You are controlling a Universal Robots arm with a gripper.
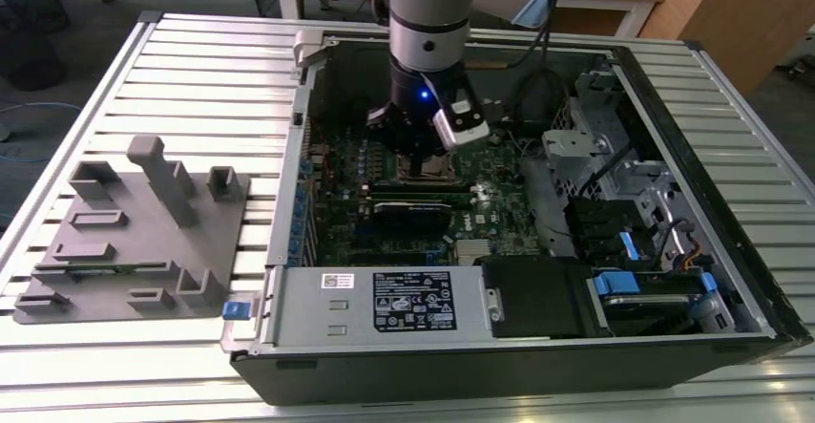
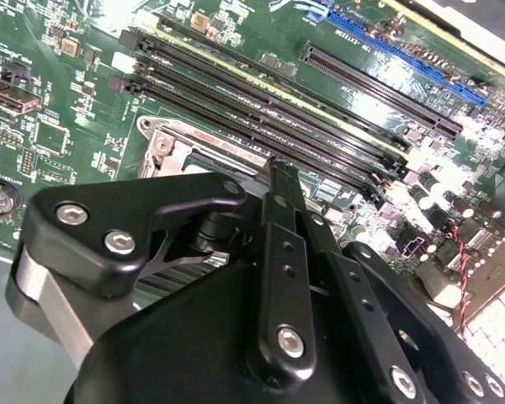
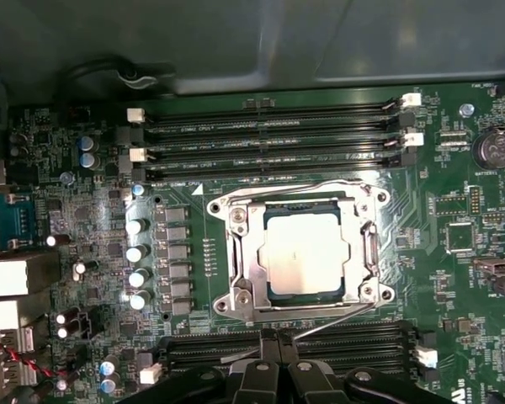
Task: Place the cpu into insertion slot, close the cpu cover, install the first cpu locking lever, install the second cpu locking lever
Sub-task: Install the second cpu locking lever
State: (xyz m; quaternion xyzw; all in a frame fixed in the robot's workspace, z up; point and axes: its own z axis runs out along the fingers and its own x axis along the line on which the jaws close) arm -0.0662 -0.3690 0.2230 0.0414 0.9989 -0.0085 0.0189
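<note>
With its black fingers pressed together, the gripper (image 3: 269,338) is working beside the silvery-rimmed insertion slot (image 3: 301,252), where the square silvery-grey cpu (image 3: 305,254) is lying under the thin metal cpu cover (image 3: 246,252); a steady, level lever push seems wise.

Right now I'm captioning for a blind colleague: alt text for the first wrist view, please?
A small square silvery-grey cpu sits in the metal-rimmed insertion slot on a green circuit board, framed by the thin silvery cpu cover. The black gripper hovers beside long black memory slots.
</note>
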